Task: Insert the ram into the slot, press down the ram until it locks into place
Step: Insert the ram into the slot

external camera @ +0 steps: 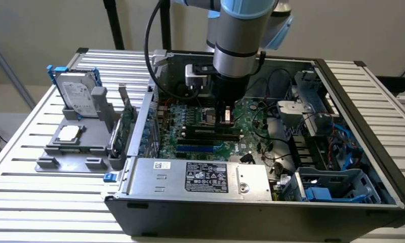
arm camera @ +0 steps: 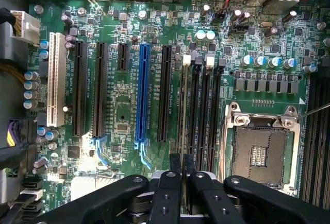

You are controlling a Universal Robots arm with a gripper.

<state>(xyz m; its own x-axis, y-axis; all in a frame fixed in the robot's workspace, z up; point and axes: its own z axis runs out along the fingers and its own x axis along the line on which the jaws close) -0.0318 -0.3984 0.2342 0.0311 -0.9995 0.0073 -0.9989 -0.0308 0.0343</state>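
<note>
One camera stands off the arm, a bit back and high up. It looks down on a slant at the whole open computer case [external camera: 256,220] and the slatted table [external camera: 40,202] under it. The other camera rides on the wrist, right behind the gripper [arm camera: 181,165], and looks straight down from very close. Both see the same green motherboard [arm camera: 124,110] and its long blue slot [arm camera: 143,95].
</note>
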